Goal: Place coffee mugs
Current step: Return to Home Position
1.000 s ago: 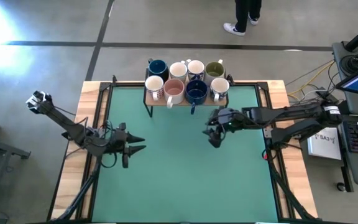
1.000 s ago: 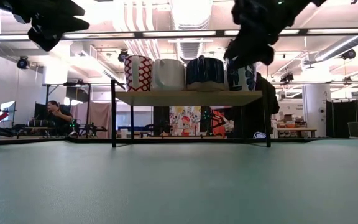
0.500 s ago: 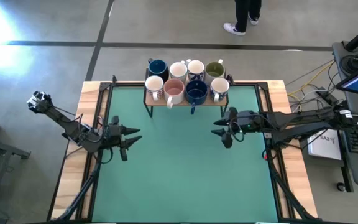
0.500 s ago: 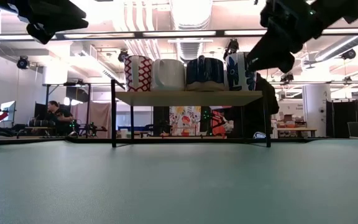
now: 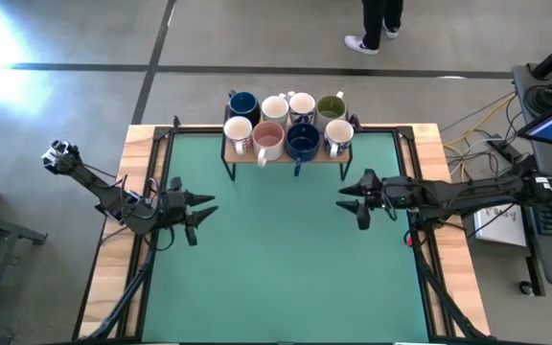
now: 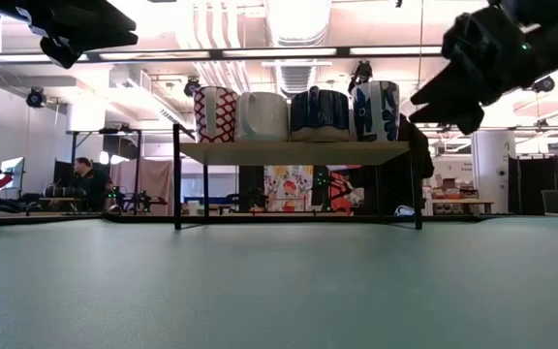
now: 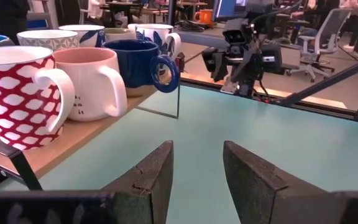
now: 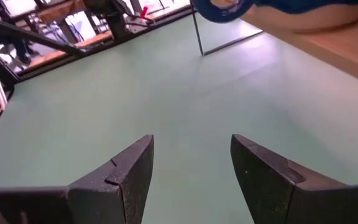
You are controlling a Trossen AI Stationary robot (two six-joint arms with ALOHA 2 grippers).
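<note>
Eight coffee mugs are set in two rows on the shelf at the surface's far edge, beyond and between the spread, empty right pincer, judged slightly nearer, and left pincer.

The shelf stands at the middle of the table's far edge. Eight mugs sit on it in two rows of four, one row behind the other. My left gripper hangs over the table's left side and my right gripper over its right. Both are nearer than the shelf, well apart, pointing at each other.
</note>
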